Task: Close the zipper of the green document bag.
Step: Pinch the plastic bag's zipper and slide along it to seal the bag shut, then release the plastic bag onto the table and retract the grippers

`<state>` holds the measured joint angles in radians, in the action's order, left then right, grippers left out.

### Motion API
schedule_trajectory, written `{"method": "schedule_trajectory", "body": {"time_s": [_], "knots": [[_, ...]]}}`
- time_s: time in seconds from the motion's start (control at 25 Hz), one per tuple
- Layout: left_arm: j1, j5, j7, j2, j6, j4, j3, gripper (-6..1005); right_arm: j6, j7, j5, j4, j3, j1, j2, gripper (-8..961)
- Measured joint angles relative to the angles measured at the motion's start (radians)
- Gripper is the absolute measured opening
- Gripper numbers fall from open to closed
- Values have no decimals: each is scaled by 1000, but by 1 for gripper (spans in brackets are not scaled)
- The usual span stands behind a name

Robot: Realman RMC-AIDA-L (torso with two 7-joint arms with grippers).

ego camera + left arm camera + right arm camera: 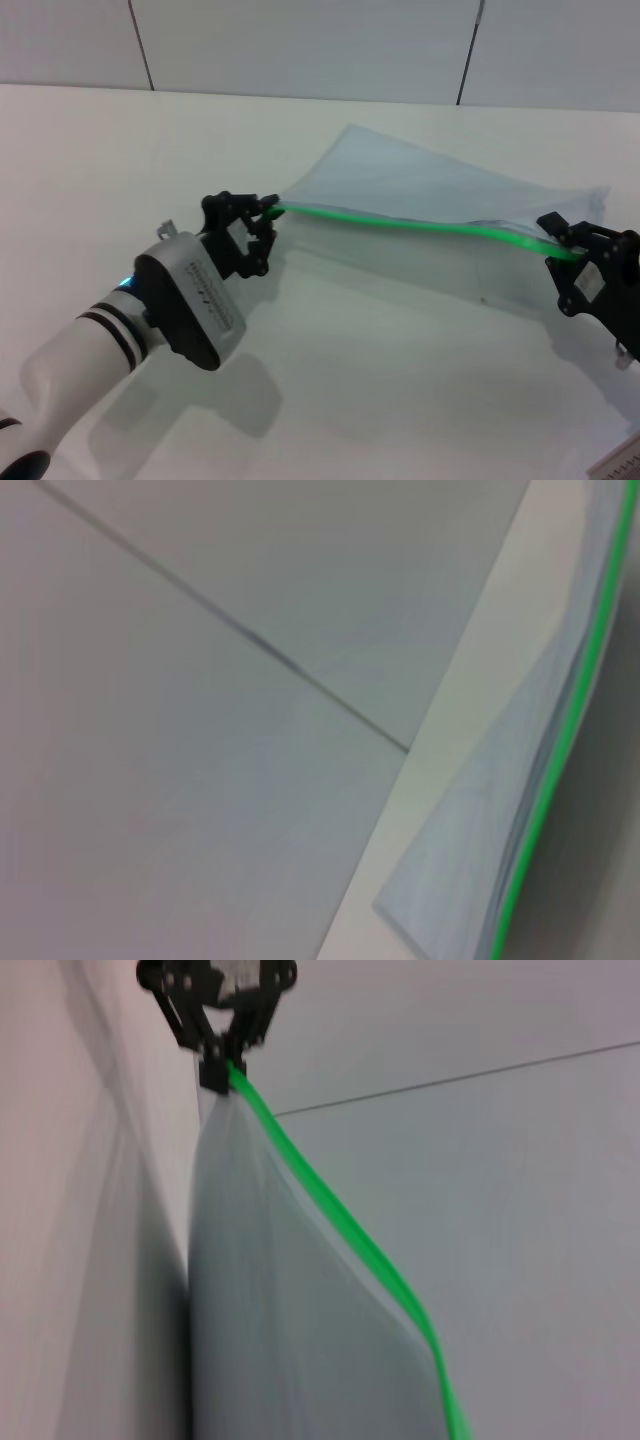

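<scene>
Green document bag (420, 215) lifted off the white table (90, 180), zipper (400, 222) sagging slightly between the two grippers. Left gripper (268, 212) pinched on the zipper's left end; right gripper (562, 243) clamped on its right end. Best kept taut and level, one end anchored, pulling straight along the strip without twisting. Slider position: cannot tell.

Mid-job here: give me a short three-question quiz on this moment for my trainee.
1. True or false: the large translucent pale blue-grey green document bag lies flat on the white table.
2. Which gripper holds which end of the thin bright green zipper?
3. Does the zipper run taut or sag?

Key:
1. False; its zipper edge is lifted.
2. Left gripper its left end, right gripper its right end.
3. Slight sag.
</scene>
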<state>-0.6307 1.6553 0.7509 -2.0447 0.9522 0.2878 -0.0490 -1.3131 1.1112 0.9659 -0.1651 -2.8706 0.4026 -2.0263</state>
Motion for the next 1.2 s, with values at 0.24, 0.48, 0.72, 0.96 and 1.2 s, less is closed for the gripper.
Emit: {"method": "schedule_trajectory", "body": {"time_s": [0.24,0.48,0.72,0.96,1.2], "knots": [[16,-53,0,1,2,-15,0,101,0,-1,3,4,2,-2,0,70],[18,-65,0,-2,76,6,-2,102,40,-1,27,-1,6,5,0,70],[15,-40,-3,-3,211,66,-13,104,76,-4,132,-21,13,15,-2,71],[24,-21,-43,-5,329,93,-12,327,76,-58,176,-23,18,21,-3,210],[33,-28,-261,0,442,72,-3,578,19,-234,268,-55,22,21,-3,435]]}}
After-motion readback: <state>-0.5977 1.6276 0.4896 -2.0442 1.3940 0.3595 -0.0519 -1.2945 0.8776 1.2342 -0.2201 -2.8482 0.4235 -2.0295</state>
